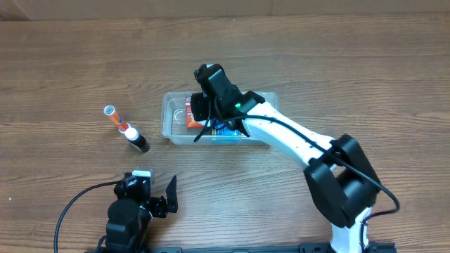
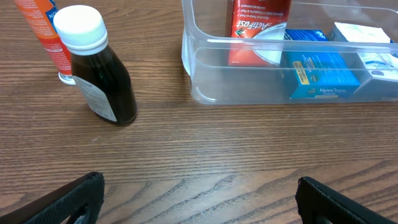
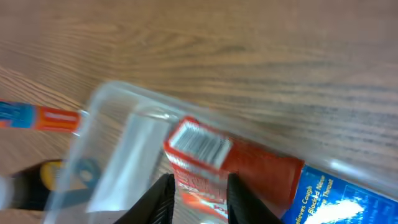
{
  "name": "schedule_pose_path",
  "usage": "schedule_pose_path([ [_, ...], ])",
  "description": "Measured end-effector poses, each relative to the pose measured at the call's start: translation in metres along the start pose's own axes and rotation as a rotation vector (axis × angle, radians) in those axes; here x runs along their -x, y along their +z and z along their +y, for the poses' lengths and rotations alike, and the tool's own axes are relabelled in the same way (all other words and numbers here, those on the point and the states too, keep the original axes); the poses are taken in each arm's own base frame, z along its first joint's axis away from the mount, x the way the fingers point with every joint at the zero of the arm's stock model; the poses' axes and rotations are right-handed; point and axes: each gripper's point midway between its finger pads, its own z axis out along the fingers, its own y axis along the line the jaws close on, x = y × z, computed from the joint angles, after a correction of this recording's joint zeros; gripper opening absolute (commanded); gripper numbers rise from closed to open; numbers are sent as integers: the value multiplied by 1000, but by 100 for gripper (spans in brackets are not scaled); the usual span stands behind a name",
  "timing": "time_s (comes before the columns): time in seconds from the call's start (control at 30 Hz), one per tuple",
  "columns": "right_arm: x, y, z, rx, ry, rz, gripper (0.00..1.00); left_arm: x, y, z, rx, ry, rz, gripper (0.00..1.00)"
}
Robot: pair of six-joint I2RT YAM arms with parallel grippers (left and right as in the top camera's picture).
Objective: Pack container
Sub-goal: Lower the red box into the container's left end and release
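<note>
The clear container (image 1: 169, 116) sits mid-table; it also shows in the left wrist view (image 2: 199, 68) and the right wrist view (image 3: 109, 99). Inside are a red box (image 2: 258, 28) standing on end, a blue box (image 2: 320, 74) and a white box (image 2: 367, 46). My right gripper (image 1: 202, 114) reaches down into the container's left half. Its jaws (image 3: 199, 199) are closed against the sides of the red box (image 3: 261, 171). My left gripper (image 1: 156, 191) is open and empty near the front edge, its jaws (image 2: 199, 199) wide apart over bare wood.
A dark bottle with a white cap (image 2: 102, 81) and an orange tube (image 2: 46, 31) lie left of the container; both also show in the overhead view, the bottle (image 1: 137, 140) and the tube (image 1: 116, 117). The right arm spans the container's right side.
</note>
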Motion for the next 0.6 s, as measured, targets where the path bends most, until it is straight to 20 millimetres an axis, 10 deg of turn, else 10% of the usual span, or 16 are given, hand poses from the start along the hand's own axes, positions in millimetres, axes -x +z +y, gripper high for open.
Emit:
schedule_pose_path([
  [0.4,-24,18,-7,-6,-10,82,24,0,0,0,0,0,0,100],
  [0.6,32,-35,28,84,-88,-114,24,0,0,0,0,0,0,100],
])
